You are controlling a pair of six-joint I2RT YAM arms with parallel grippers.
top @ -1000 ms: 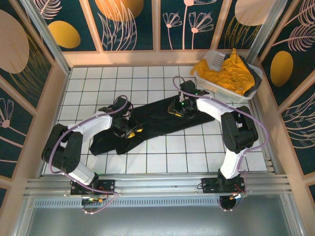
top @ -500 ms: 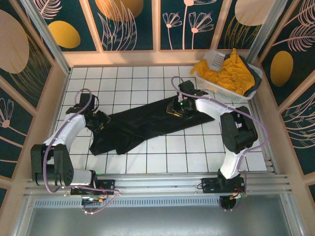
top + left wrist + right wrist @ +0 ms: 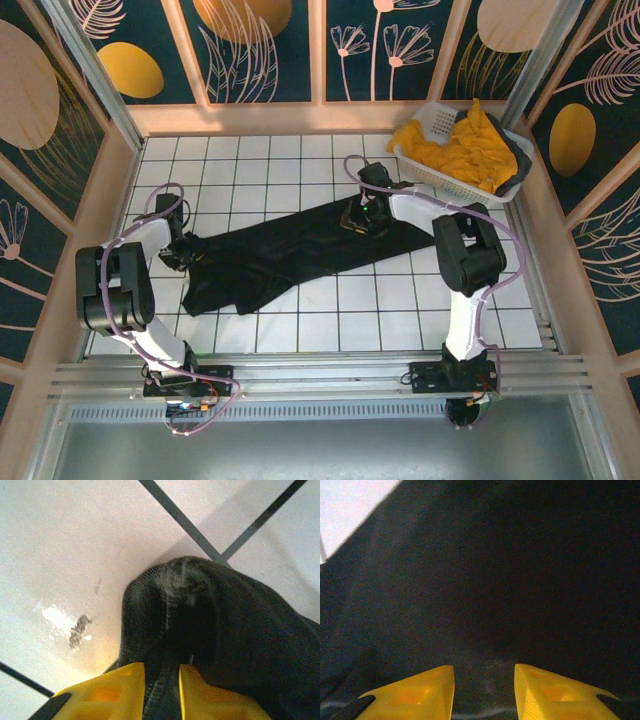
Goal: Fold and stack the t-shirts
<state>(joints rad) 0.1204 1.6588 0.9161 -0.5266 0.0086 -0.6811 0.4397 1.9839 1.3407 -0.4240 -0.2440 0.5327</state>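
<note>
The black t-shirt (image 3: 290,255) lies stretched out in a long diagonal band across the white tiled table (image 3: 380,310). My left gripper (image 3: 185,250) is at its far left tip, low on the table. In the left wrist view my left gripper (image 3: 162,667) is closing on a bunched edge of the black t-shirt (image 3: 210,610). My right gripper (image 3: 365,215) sits on the shirt's upper right part. In the right wrist view my right gripper (image 3: 484,667) has its jaws partly apart, with the black t-shirt (image 3: 490,580) beneath them. Mustard-yellow t-shirts (image 3: 455,150) are heaped in the basket.
The white lattice basket (image 3: 428,174) stands at the back right corner, with a dark cloth (image 3: 522,165) over its right side. Wooden walls close in the table on the left, back and right. A metal rail (image 3: 320,375) runs along the near edge.
My left gripper has travelled from the shirt's middle out to the far left. The right gripper has stayed on the shirt.
</note>
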